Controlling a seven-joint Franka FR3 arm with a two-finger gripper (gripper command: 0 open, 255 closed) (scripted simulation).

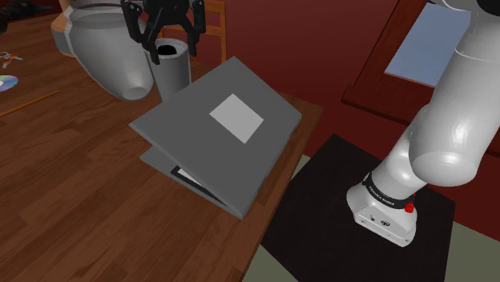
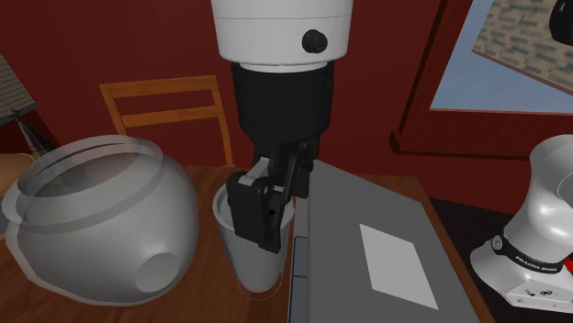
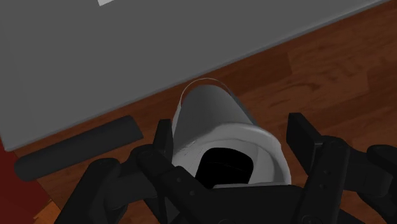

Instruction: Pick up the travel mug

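on the arm's band, "franka emika"; gripper straddles travel mug

Shoulder view looks down over the travel mug; second exterior faces it closely.

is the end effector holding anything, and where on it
Nothing is held: the end effector is open, with one finger on each side of the rim of the travel mug, not clasping it.
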